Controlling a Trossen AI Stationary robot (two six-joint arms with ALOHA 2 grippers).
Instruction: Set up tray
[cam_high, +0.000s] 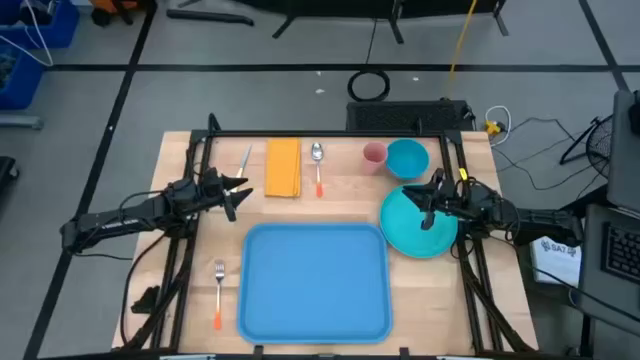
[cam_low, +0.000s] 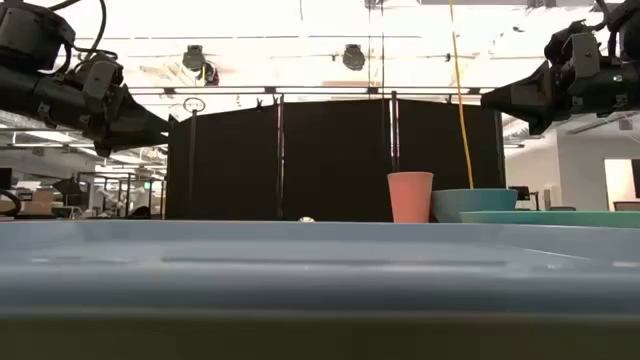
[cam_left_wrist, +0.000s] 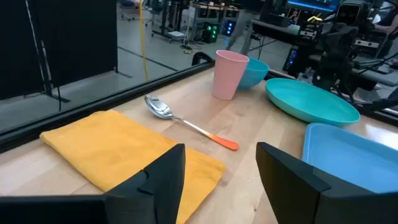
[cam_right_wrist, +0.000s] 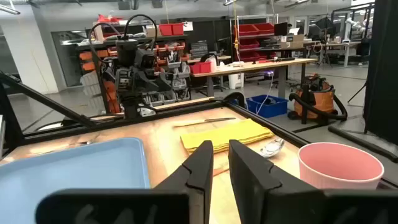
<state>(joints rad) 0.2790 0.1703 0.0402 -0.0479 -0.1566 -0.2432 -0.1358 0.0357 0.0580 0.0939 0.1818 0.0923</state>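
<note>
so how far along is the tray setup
Barely begun. The tray sits centred with nothing on it. Nothing is in hand: the left hand hovers open beside the yellow napkin, the right hand hovers over the teal plate. Plate, napkin, spoon, pink cup, bowl, knife and fork all remain off the tray.

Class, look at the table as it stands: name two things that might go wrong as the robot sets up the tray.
The round teal plate sits near the table's right side under the right gripper; a clumsy grasp may tip it off. The pink plastic cup stands right beside the blue bowl, so reaching for either may topple the cup. The large light-blue tray is empty.
</note>
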